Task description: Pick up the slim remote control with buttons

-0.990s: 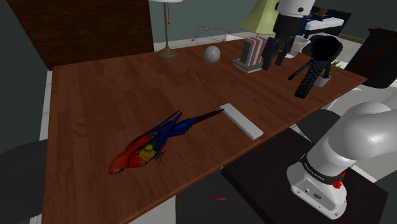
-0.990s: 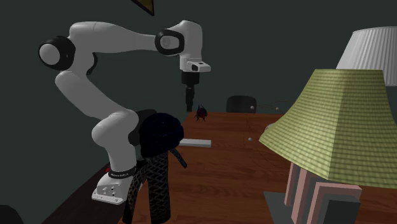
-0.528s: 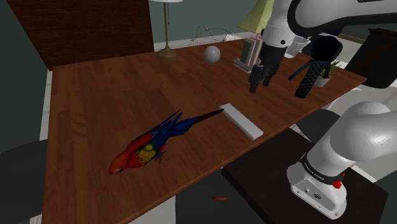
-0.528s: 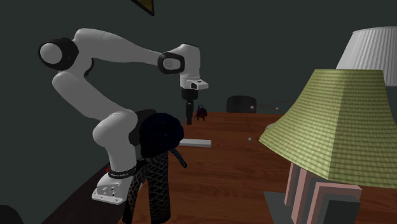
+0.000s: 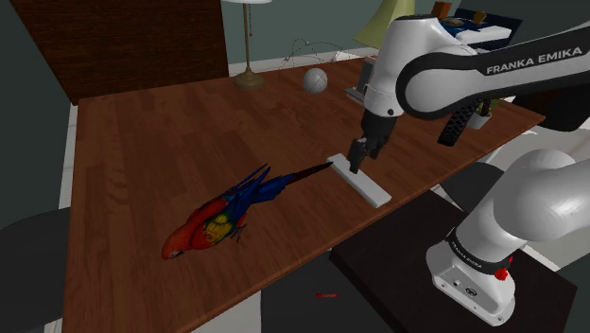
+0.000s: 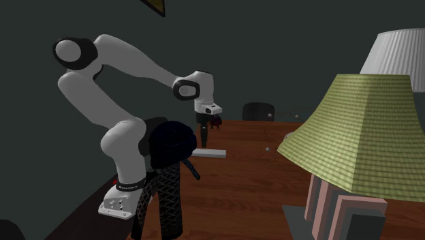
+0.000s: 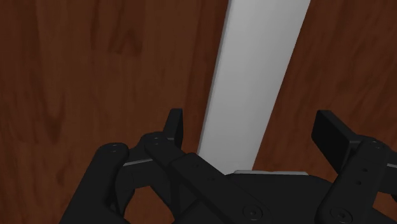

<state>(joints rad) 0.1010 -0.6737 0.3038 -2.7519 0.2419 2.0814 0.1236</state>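
The slim remote (image 5: 365, 182) is drawn as a plain white flat bar. It lies on the wooden table (image 5: 151, 151) near the edge facing the stand, just past the parrot's tail. My gripper (image 5: 356, 161) hangs low over its far end, pointing down. In the wrist view the remote (image 7: 257, 76) runs lengthwise between the two fingers of my gripper (image 7: 252, 127), which stand apart on either side of it with a gap each way. In the second exterior view, the gripper (image 6: 202, 141) sits just above the remote (image 6: 210, 153).
A red, blue and yellow parrot figure (image 5: 222, 213) lies beside the remote. At the table's back stand a lamp base (image 5: 250, 80), a grey ball (image 5: 315, 80), books (image 5: 373, 83) and a black mesh object (image 5: 459, 118). A green lampshade (image 6: 354, 129) looms close.
The arm has swung down from high above the table to just over the remote, toward the shoulder view's lower left. The remote and the parrot have not moved.
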